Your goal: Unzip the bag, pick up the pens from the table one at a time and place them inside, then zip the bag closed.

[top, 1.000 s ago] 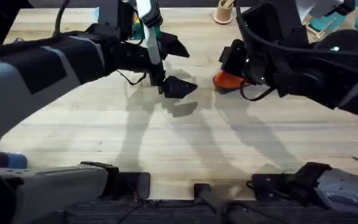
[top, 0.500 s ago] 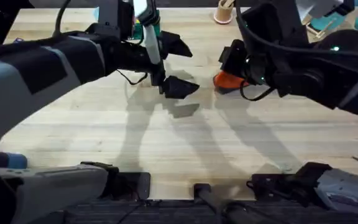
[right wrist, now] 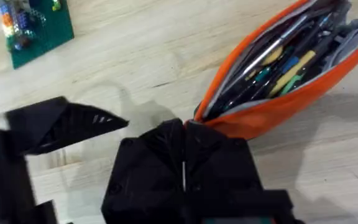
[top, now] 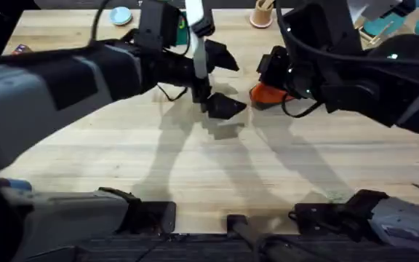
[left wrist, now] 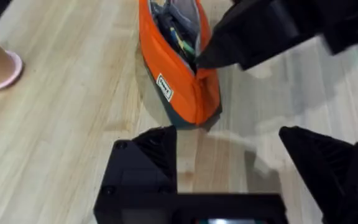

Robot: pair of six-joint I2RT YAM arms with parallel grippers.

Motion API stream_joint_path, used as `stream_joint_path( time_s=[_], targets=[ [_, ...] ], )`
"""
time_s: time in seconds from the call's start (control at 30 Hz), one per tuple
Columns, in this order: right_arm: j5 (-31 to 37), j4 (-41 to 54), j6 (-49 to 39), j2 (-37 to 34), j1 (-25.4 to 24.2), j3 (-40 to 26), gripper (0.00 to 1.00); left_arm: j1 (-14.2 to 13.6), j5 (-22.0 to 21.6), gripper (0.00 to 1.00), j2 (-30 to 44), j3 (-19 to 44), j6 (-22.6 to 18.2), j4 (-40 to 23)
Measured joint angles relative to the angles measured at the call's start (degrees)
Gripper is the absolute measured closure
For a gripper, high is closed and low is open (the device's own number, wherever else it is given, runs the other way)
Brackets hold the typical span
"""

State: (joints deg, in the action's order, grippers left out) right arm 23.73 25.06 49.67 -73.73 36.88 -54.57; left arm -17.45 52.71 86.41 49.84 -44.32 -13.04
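The orange-red soft fabric bag [left wrist: 180, 74] lies unzipped near the middle of the light wooden table [top: 122, 167], pens inside. The right gripper [right wrist: 184, 163] pinches its end. The left gripper [left wrist: 229, 168] is wide apart, holding nothing

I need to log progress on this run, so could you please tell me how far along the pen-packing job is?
Done: the bag is unzipped and gaping, with pens and other items inside. In hand: the right pincer, shut, sits at the bag's near end; the left pincer is open and empty beside it. Left: zipping the bag closed.
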Motion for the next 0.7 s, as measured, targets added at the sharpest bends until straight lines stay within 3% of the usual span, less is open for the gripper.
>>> stream_joint_path(
  time_s=[0.33,0.7],
  targets=[
    [0.0,-0.1,-0.6,0.0,-0.4,0.0,0.972,-3.3,-0.5,0.004,10.4,0.0,14.4,13.6],
    [0.0,-0.1,-0.9,0.0,-0.4,0.0,0.971,-8.2,-9.9,0.004,11.2,0.0,28.6,18.4]
  ],
)
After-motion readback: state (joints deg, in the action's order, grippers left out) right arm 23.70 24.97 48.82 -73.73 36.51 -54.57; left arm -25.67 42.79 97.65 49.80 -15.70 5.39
